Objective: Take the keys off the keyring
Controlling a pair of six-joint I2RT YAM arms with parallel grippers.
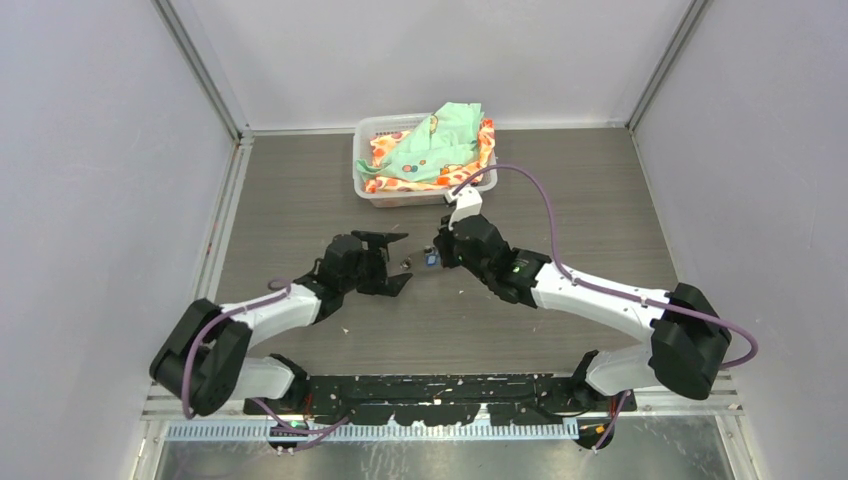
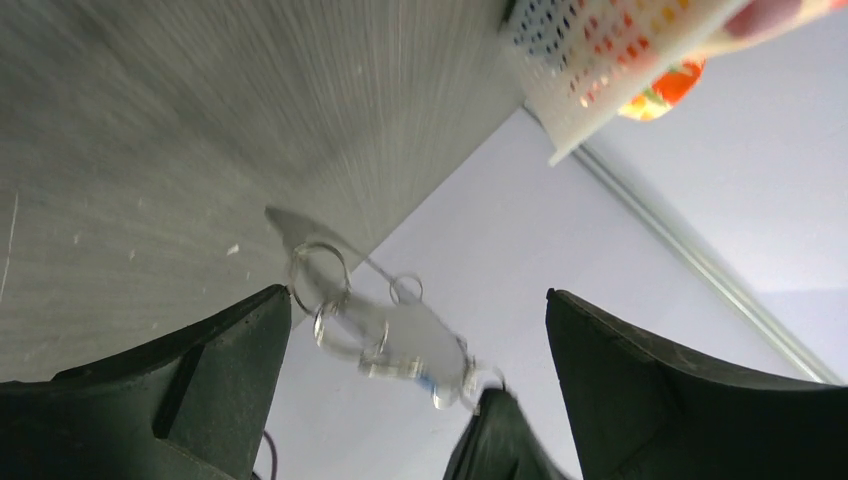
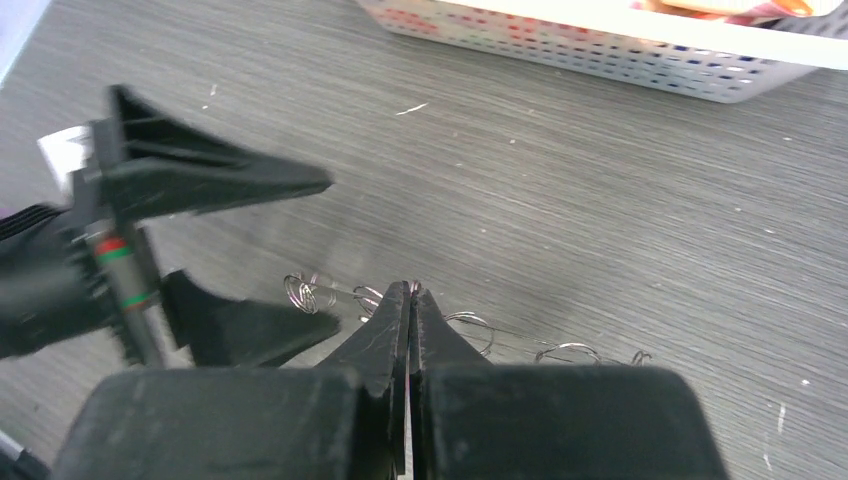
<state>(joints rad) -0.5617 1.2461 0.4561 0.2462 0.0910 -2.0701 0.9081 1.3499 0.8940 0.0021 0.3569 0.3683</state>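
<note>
Silver loops and a thin grey plate make up the keyring, which hangs clear of the table near its middle, in the gap between the two arms. The keys, a tiny metal bunch with a blue tag, sit at the end nearest the right gripper. That gripper is pinched tight on this end of the keyring, though I cannot tell whether the pads bite the plate itself or a loop on it. The left gripper is spread wide with nothing in it, one finger on either side of the plate's free end. The whole thing looks very light, so weight is no worry, but the plate is thin, smooth and likely slippery, and it may flex or swivel if taken by a corner. The split loops look springy and stiff to prise open. A flat pinch across the plate's rim by the left gripper, close to the loop carrying the keys, seems the best hold. The basket of cloths stands well apart at the far side.
</note>
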